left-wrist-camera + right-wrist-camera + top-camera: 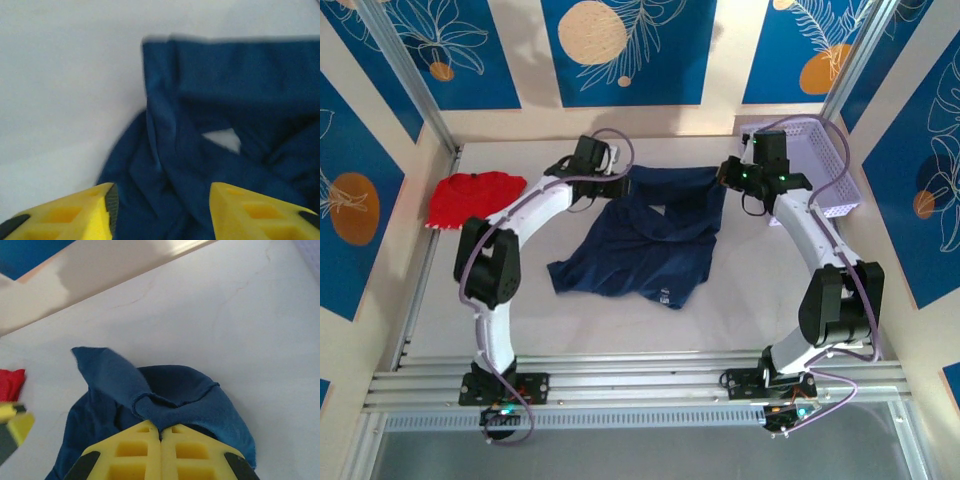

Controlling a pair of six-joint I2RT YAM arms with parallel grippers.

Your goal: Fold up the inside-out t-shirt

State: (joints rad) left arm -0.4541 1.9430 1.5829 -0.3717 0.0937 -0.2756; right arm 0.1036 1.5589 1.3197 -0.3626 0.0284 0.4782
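The inside-out t-shirt (638, 250) is seen crumpled at the middle of the table (620, 325). Its far edge is pinched between the closed fingers of the right gripper (160, 429), while the left gripper (161, 191) is held with fingers parted over the cloth. A red garment (475, 198) is seen at the far left.

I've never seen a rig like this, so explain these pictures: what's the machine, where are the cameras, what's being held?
Two robot arms, left and right, are bolted to a table. One picture looks down from above; the other two come from cameras on the wrists, where the yellow blocks are fingers. A crumpled navy t-shirt lies mid-table, a red garment far left, a lilac basket far right. The right gripper is shut, pinching the shirt's cloth; the left gripper is open over it.
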